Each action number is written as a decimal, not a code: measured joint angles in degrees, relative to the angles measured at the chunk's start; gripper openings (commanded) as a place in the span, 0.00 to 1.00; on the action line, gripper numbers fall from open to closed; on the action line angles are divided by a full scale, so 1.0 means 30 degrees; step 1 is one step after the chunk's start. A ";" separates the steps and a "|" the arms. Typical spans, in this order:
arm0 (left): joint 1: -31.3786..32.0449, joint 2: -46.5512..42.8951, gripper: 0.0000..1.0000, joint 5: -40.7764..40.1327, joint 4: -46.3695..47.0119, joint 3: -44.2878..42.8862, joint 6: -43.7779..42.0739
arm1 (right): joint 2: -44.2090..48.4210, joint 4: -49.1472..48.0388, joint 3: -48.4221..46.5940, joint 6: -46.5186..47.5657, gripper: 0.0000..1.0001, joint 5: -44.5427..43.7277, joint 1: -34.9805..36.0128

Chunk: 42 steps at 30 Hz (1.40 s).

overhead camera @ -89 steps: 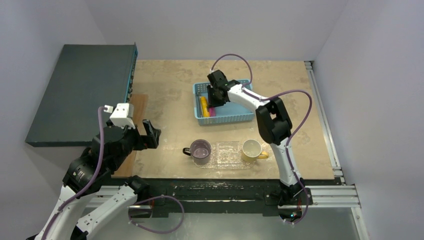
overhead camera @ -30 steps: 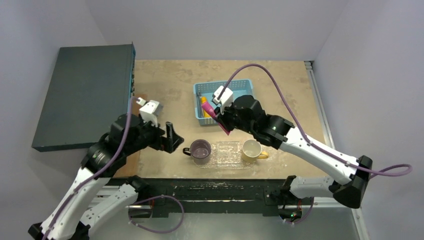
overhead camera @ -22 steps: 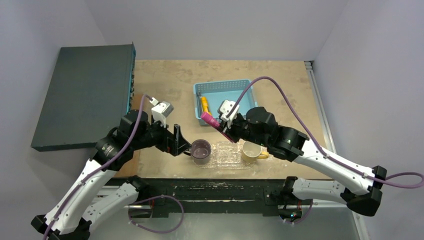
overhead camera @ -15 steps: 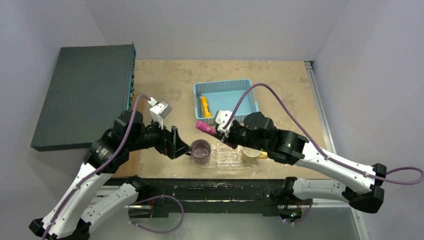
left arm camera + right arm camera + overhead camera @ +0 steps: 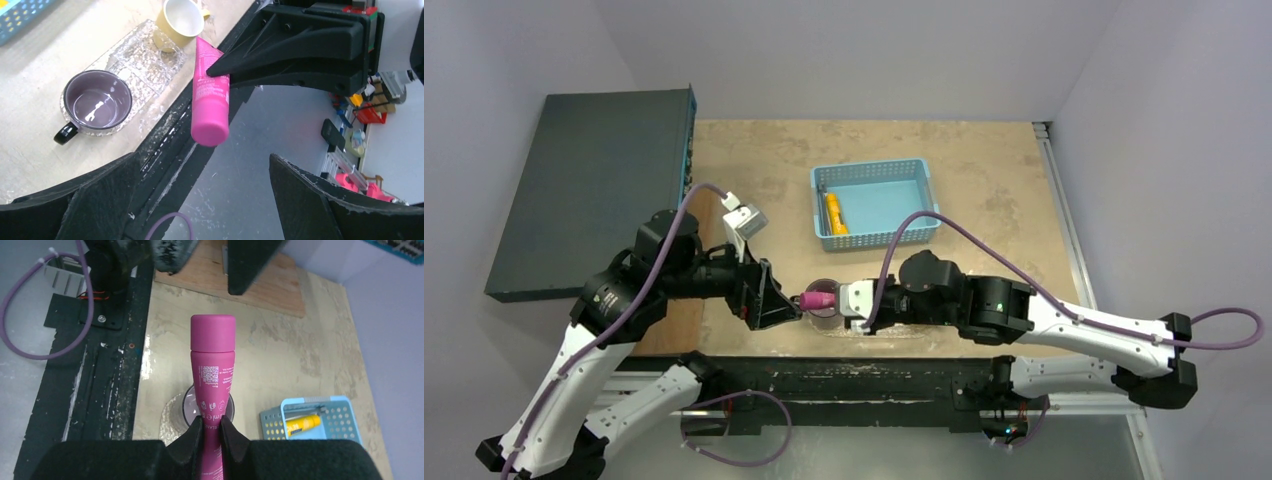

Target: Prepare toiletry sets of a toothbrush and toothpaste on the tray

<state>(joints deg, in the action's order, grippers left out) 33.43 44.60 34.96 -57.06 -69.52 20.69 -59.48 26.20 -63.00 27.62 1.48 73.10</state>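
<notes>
Magenta-pink tube (image 5: 816,300): clamped partway along its body, away from the cap, by the right gripper (image 5: 212,426), whose jaws are narrowed onto it. In the top view the cap points toward 9 o'clock and the tube overlaps the purple mug (image 5: 97,102). The left gripper (image 5: 769,300) sits at 9 o'clock of the cap, jaws spread to full width and holding nothing; cap and fingers are apart. The tray (image 5: 135,55) has the purple mug at one end and the yellow mug (image 5: 182,17) at the other. The yellow-orange tube (image 5: 833,213) lies in the light-blue basket (image 5: 874,168), at 12 o'clock from the tray.
</notes>
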 measured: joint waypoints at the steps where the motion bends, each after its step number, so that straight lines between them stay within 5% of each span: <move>1: 0.0000 0.0044 1.00 0.0109 -0.0066 -0.0058 -0.0058 | 0.0007 -0.0007 -0.0015 0.0342 0.00 0.0007 0.0255; 16: 0.0000 0.1071 0.89 0.3271 -0.1967 -0.0546 -0.0823 | -0.1180 -0.0197 -0.2055 0.5909 0.00 -0.2601 0.4299; 26: 0.0000 0.1195 0.66 0.3942 -0.2302 -0.0546 -0.0831 | -0.2892 -0.0328 -0.2499 0.8386 0.00 -0.6025 0.5639; 34: 0.0007 0.1224 0.43 0.4699 -0.2295 -0.0321 -0.0823 | -0.2922 -0.1348 -0.2499 0.9777 0.00 -0.7898 0.6120; 40: 0.0022 0.1239 0.02 0.4743 -0.2310 -0.0211 -0.0852 | -0.2922 -0.1683 -0.2455 1.0404 0.00 -0.8765 0.6295; 42: 0.0036 0.1231 0.00 0.4845 -0.2273 -0.0102 -0.0925 | -0.2914 -0.1770 -0.2324 1.0506 0.08 -0.8881 0.6360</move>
<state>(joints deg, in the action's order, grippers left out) 33.54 48.29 49.50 -63.88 -69.82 17.91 -68.23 20.88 -69.97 59.13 -25.17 92.18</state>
